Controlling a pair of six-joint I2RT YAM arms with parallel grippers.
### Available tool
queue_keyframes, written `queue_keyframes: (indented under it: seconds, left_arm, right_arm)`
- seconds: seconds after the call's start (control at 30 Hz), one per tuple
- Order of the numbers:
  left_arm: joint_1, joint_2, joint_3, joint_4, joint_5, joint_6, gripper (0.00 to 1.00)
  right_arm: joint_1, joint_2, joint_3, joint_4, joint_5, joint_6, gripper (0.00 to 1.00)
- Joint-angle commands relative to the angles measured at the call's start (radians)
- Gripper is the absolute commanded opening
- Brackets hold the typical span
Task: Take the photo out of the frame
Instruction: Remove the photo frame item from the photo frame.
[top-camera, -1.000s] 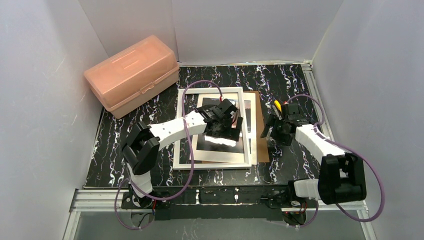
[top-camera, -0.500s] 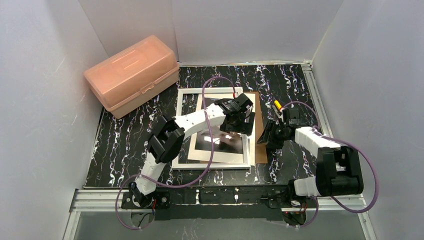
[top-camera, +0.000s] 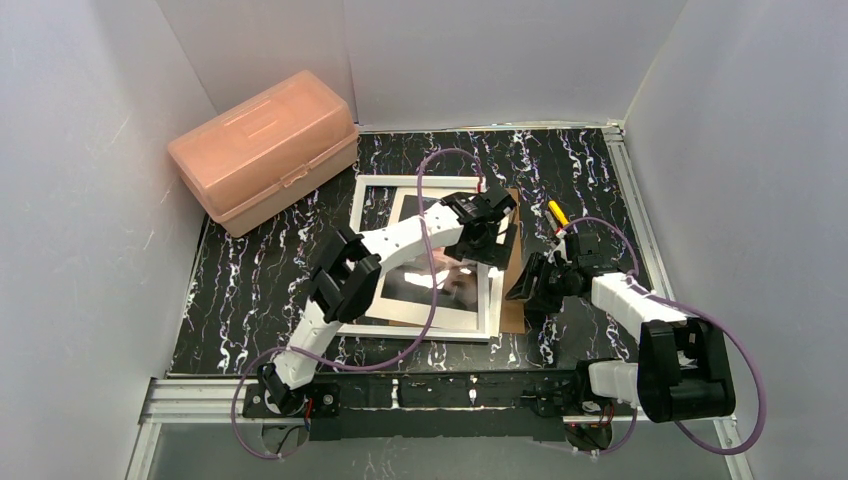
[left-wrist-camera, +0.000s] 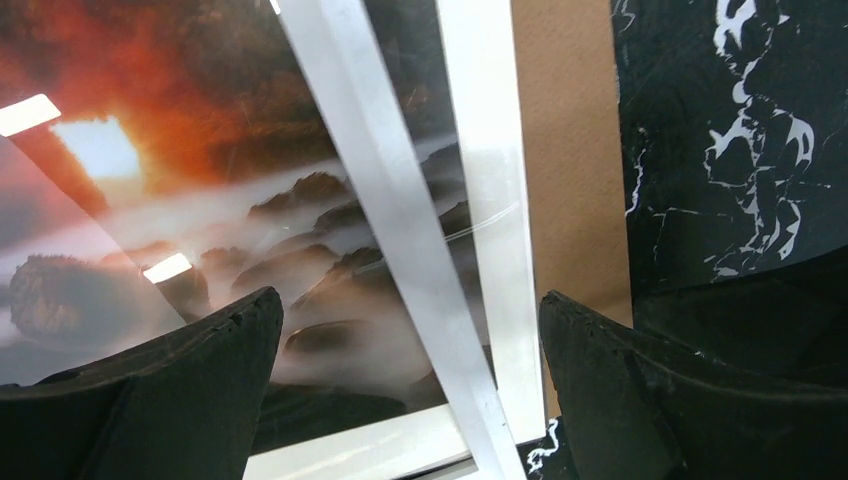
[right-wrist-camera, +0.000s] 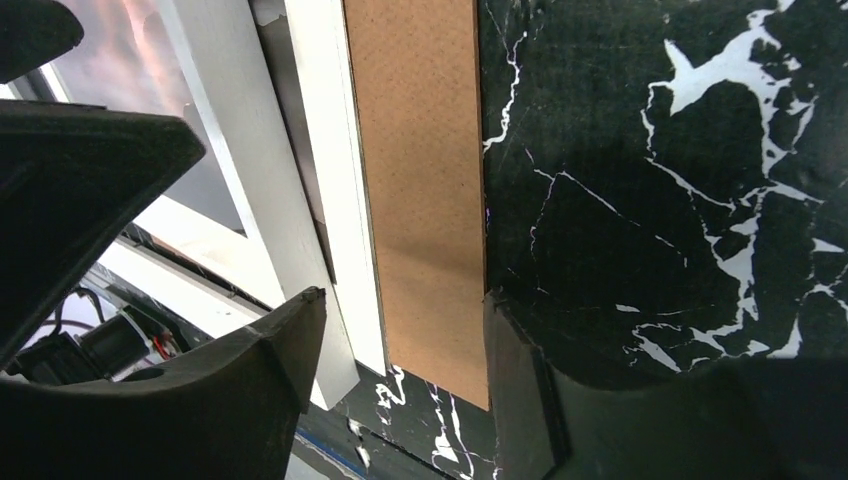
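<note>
Left jaws gape over glossy, seemingly skewed photo (left-wrist-camera: 170, 150).

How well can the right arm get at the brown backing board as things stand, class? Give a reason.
Probably yes: the right gripper hangs right at the brown backing board, whose exposed strip shows between its open jaws in the wrist view, with nothing covering it.

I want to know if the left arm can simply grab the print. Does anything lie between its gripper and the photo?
Yes. In the left wrist view one slanted white strip of the frame crosses over the photo below the open left gripper. Nothing else visible lies in between.
</note>
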Motion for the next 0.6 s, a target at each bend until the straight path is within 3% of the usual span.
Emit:
queue_keyframes:
  seconds: [0.0,0.1,0.17,0.3,0.57]
  left_arm:
    - [-0.020,0.049,0.092,-0.070,-0.033,0.039,0.98]
    - [-0.023,0.078,0.115,-0.082,-0.039,0.044,0.98]
    - [-0.025,0.092,0.122,-0.084,-0.043,0.047,0.98]
    - [-0.032,0.123,0.148,-0.096,-0.061,0.055,0.98]
    - [-0.042,0.158,0.178,-0.102,-0.058,0.063,0.98]
  right_arm:
    - [0.006,-0.012,0.014,-0.047,0.039,-0.005,0.70]
    - [0.006,-0.033,0.015,-0.042,0.070,0.003,0.81]
    - [0.006,-0.058,0.015,-0.043,0.095,0.003,0.83]
    - [0.006,-0.098,0.015,-0.054,0.133,-0.005,0.77]
    - [0.006,-0.137,-0.003,-0.048,0.151,0.002,0.76]
